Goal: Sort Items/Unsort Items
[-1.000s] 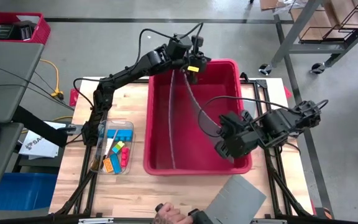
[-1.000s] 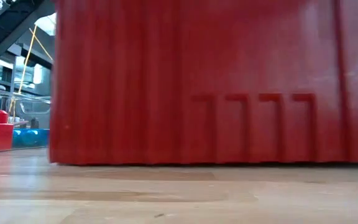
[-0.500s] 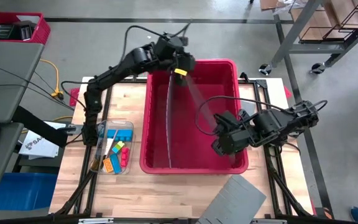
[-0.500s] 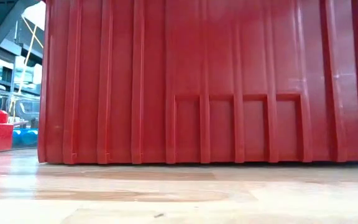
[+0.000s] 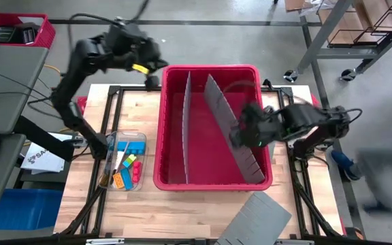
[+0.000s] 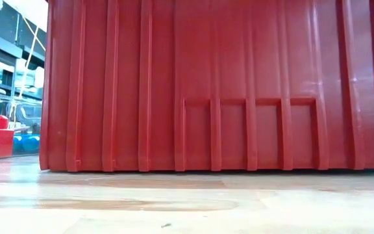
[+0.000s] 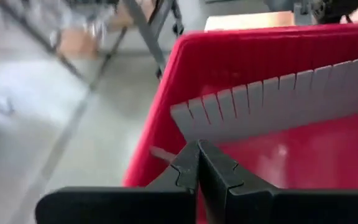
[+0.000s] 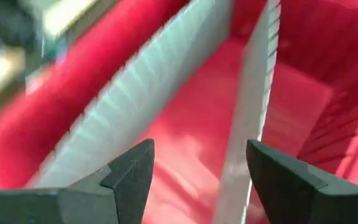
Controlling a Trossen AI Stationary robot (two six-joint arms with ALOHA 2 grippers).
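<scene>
The items [image 5: 124, 168] are seen unmoved in the clear tray [image 5: 139, 139] on the counter's [image 5: 141, 204] left. The left claw [image 5: 152, 82], pressed together, has been withdrawn left beyond the red bin [image 5: 213, 182]. Both grey dividers [image 5: 233, 129] now stand released. The right claw [image 8: 194, 165] has been spread.

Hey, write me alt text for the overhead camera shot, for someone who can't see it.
A large red bin with two grey dividers sits on a wooden table, the right gripper open over its right side. The left gripper is shut, off the bin's far left corner. Small colourful blocks fill a clear tray to the left.
</scene>
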